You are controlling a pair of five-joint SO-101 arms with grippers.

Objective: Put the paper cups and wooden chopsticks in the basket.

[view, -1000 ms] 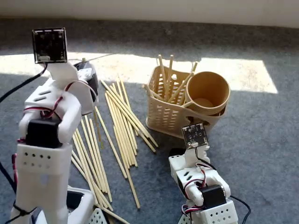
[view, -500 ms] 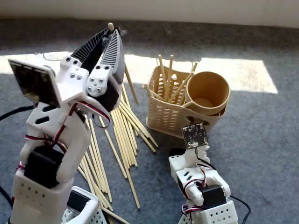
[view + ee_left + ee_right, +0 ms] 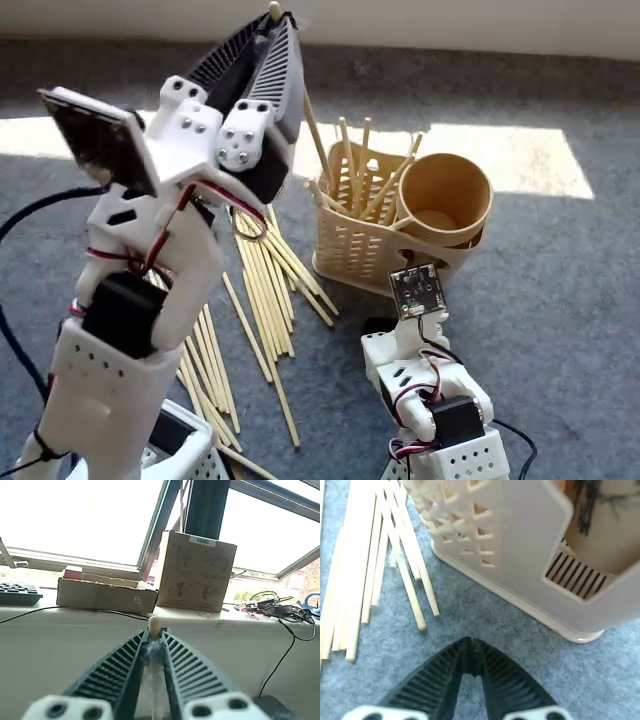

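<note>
the left gripper (image 3: 281, 24) is holding high over the grey carpet (image 3: 560, 300), its black ribbed jaws clamping one pale wooden chopstick (image 3: 315, 135) that is slanting down towards the cream slatted plastic basket (image 3: 350, 245). a tan paper cup (image 3: 445, 200) is standing upright in the basket, and many loose chopsticks (image 3: 262, 290) are lying on the carpet beside it. the right gripper (image 3: 470, 652) is hovering low just beside the basket, jaws pressing together on nothing.

Within this one second the left gripper (image 3: 278, 20) has come up from the pile of chopsticks (image 3: 262, 290), holding one chopstick (image 3: 316, 140), and has swung higher and nearer to the basket (image 3: 345, 250), beside whose rim the stick's lower end now hangs.
</note>
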